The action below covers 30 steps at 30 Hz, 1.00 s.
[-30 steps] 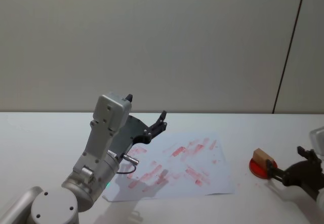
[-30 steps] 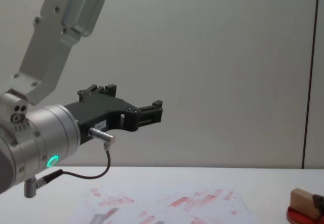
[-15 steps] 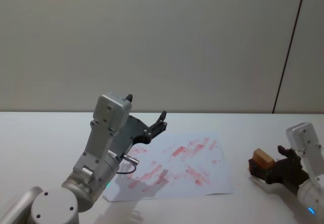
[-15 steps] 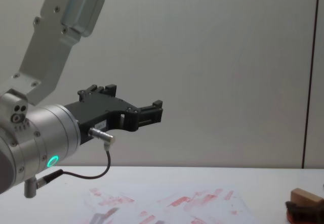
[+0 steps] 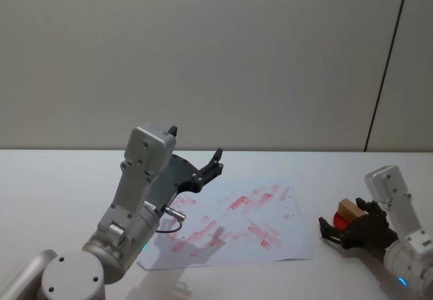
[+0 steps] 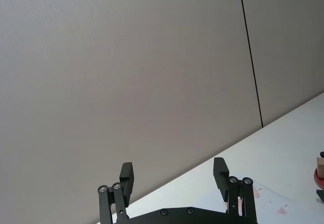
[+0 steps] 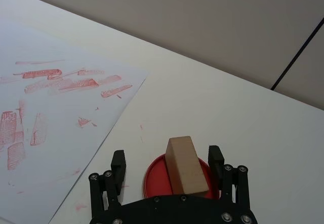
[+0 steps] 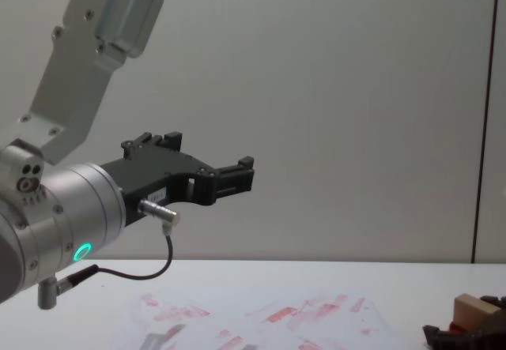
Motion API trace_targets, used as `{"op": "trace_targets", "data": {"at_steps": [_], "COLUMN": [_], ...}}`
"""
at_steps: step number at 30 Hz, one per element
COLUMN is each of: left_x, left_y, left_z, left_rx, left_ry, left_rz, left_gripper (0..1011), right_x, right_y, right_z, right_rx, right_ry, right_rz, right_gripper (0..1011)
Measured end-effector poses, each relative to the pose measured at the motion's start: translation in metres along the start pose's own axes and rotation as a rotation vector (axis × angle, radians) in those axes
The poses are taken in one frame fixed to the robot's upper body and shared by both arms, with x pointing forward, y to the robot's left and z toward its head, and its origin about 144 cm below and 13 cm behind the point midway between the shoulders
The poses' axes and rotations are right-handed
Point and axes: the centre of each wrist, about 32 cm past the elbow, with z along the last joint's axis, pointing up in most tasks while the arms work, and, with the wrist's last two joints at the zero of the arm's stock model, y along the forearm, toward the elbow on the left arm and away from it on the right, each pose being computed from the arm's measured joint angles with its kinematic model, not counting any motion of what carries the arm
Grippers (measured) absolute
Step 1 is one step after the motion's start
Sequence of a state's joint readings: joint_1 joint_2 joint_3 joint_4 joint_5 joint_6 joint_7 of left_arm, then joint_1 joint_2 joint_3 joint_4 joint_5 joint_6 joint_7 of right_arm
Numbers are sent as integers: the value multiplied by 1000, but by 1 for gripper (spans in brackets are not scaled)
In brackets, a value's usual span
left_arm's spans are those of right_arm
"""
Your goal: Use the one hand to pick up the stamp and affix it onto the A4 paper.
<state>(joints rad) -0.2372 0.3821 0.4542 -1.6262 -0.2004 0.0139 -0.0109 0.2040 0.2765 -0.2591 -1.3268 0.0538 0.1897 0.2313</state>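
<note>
Since a second ago, right gripper (image 7: 167, 154) has advanced; its wide jaws now flank the wooden stamp (image 7: 185, 166) without touching it. Stamp sits on red ink pad (image 7: 153, 177), beside A4 paper (image 7: 50, 133), long axis roughly along the fingers. Left gripper (image 6: 173, 169) parked high, jaws wide.

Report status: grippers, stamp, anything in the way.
Right gripper open, straddling the stamp, not gripping. Stamp rests on the red ink pad, right of the A4 paper. Left gripper open, raised near the paper's left side.
</note>
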Motion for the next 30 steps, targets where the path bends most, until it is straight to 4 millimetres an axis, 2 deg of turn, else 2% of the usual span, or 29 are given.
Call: {"op": "trace_targets", "data": {"at_steps": [16, 30], "left_x": [0, 0], "left_y": [0, 0], "left_z": [0, 0], "left_rx": [0, 0], "left_ry": [0, 0], "left_rz": [0, 0], "left_gripper": [1002, 1002], "right_x": [-2, 2], "right_y": [4, -2], "right_z": [0, -1], "right_rx": [-6, -2], "right_ry": [-3, 2], "right_rz": [15, 7], "right_gripper": [1001, 1001]}}
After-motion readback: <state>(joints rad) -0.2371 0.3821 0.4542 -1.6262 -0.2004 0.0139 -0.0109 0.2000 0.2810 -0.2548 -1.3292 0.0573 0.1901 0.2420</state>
